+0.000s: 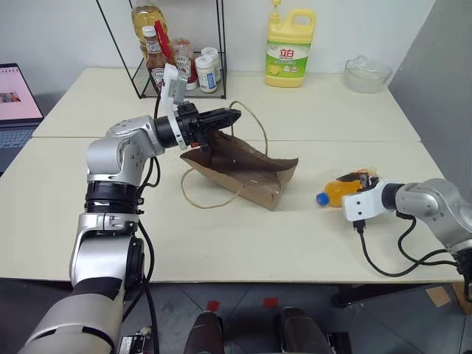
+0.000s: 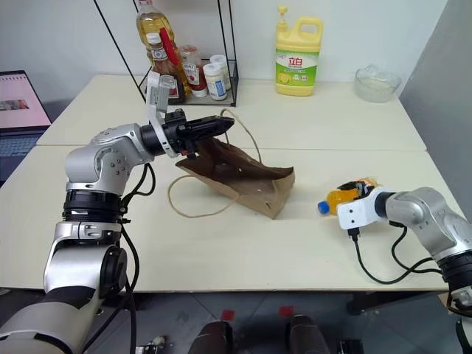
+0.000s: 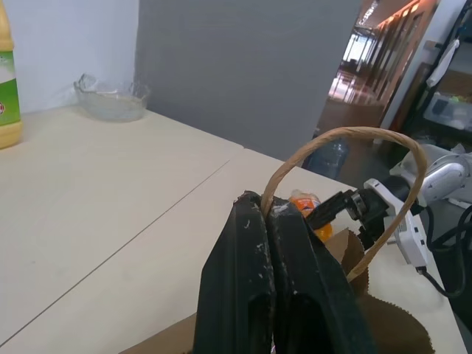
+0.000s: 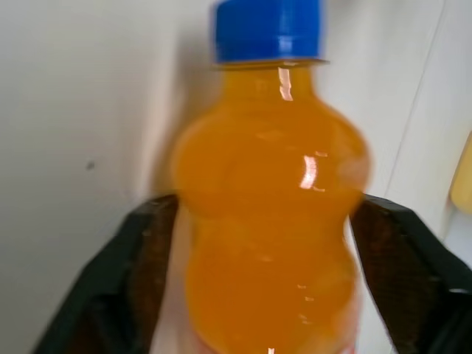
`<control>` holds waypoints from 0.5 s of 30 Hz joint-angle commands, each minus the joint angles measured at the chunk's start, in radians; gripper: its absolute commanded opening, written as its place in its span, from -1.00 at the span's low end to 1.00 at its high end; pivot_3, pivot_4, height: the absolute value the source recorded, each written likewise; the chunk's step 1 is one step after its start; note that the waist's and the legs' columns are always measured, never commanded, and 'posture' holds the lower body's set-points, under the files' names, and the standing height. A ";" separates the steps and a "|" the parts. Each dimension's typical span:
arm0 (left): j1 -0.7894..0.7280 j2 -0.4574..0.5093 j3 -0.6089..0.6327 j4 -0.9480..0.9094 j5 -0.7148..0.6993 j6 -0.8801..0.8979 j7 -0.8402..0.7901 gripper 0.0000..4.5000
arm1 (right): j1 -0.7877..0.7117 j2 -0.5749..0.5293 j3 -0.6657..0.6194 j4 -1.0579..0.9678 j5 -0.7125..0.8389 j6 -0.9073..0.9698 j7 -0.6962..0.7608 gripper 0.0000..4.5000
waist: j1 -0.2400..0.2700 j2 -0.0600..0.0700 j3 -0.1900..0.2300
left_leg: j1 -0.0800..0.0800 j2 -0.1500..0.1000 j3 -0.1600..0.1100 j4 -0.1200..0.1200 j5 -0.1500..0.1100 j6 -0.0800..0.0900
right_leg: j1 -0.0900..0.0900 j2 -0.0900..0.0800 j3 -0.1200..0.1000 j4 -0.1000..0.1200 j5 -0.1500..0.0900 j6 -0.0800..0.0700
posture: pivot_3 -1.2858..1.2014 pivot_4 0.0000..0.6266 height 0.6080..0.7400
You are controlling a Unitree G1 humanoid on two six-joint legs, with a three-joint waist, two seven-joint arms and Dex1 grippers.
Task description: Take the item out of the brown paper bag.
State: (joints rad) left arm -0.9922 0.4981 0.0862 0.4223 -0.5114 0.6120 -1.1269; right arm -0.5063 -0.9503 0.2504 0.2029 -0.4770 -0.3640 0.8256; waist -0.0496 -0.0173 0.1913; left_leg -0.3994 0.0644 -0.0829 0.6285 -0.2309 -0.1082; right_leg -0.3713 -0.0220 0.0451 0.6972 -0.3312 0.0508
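The brown paper bag (image 1: 247, 171) lies tipped on the table with its mouth toward the right. Its far-left top edge is lifted by my left gripper (image 1: 233, 116), which is shut on a beige cord handle (image 3: 346, 140) of the bag. The other cord loop (image 1: 209, 199) trails on the table. The item, a small orange bottle (image 1: 335, 193) with a blue cap (image 4: 268, 29), lies on its side on the table to the right of the bag, outside it. My right gripper (image 1: 351, 187) is open, with a black finger (image 4: 136, 273) on each side of the bottle.
A yellow detergent jug (image 1: 289, 50) and a glass bowl (image 1: 366, 74) stand at the back right. A black wire rack (image 1: 177, 63) with sauce bottles is at the back left. A laptop (image 1: 16, 103) sits at the far left. A black cable (image 1: 383, 262) loops by the right arm.
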 commanded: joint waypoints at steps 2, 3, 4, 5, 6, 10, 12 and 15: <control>-0.007 0.010 0.029 -0.034 -0.023 -0.002 -0.002 -1.00 | 0.052 -0.010 -0.040 -0.084 0.072 0.070 0.058 0.99 | 0.003 0.000 0.000 | 0.000 0.000 0.000 0.000 0.000 0.000 | 0.000 0.000 0.000 0.000 0.000 0.000 | 0.03 -0.52 1.00; -0.008 0.010 0.028 -0.030 -0.022 -0.004 -0.002 -1.00 | 0.065 -0.013 -0.057 -0.117 0.096 0.092 0.073 0.99 | 0.004 0.000 0.000 | 0.000 0.000 0.000 -0.001 0.000 0.000 | 0.000 0.000 0.000 0.000 0.000 0.000 | 0.03 -0.52 1.00; -0.010 0.008 0.028 -0.026 -0.021 -0.007 0.000 -1.00 | 0.096 -0.018 -0.096 -0.188 0.153 0.145 0.098 0.99 | 0.006 0.000 0.000 | -0.001 0.000 0.000 -0.001 0.000 0.000 | -0.001 0.000 0.000 -0.001 0.000 0.000 | 0.03 -0.52 1.00; -0.014 0.004 0.027 -0.018 -0.018 -0.012 0.003 -1.00 | 0.135 -0.022 -0.149 -0.286 0.232 0.221 0.131 0.99 | 0.009 0.000 0.000 | -0.001 0.000 0.000 -0.001 0.000 0.000 | -0.001 0.000 0.000 -0.001 0.000 0.000 | 0.03 -0.52 1.00; -0.016 0.001 0.028 -0.012 -0.016 -0.016 0.006 -1.00 | 0.163 -0.024 -0.187 -0.360 0.288 0.281 0.154 0.99 | 0.012 0.000 0.000 | -0.001 0.000 0.000 -0.001 0.000 0.000 | -0.001 0.000 0.000 -0.001 0.000 0.000 | 0.03 -0.52 1.00; -0.029 -0.008 0.029 0.024 0.003 -0.046 0.025 -1.00 | 0.235 0.022 -0.364 -0.699 0.575 0.654 0.168 0.99 | 0.016 0.001 0.000 | -0.001 0.000 0.000 0.000 0.000 0.000 | -0.001 0.000 0.000 0.000 0.000 0.000 | 0.03 -0.52 1.00; -0.037 -0.011 0.028 0.046 0.012 -0.061 0.032 -1.00 | 0.228 0.072 -0.422 -0.818 0.693 0.793 0.115 0.99 | 0.017 0.000 0.000 | 0.000 0.000 0.000 0.000 0.000 0.000 | 0.000 0.000 -0.001 0.000 0.000 0.000 | 0.03 -0.52 1.00; -0.053 -0.018 0.027 0.084 0.031 -0.100 0.054 -1.00 | 0.184 0.167 -0.492 -0.985 0.871 1.044 -0.021 0.99 | 0.017 0.000 0.000 | 0.000 0.000 -0.001 0.000 0.000 0.000 | 0.000 0.000 -0.001 0.000 0.000 0.000 | 0.03 -0.52 1.00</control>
State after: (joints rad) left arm -1.0037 0.4799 0.0947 0.5104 -0.4883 0.5510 -1.0855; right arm -0.2971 -0.7950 -0.1869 -0.6883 0.2989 0.5623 0.8723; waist -0.0328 -0.0169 0.1916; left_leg -0.4000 0.0647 -0.0836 0.6283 -0.2309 -0.1082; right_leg -0.3716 -0.0217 0.0443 0.6978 -0.3312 0.0508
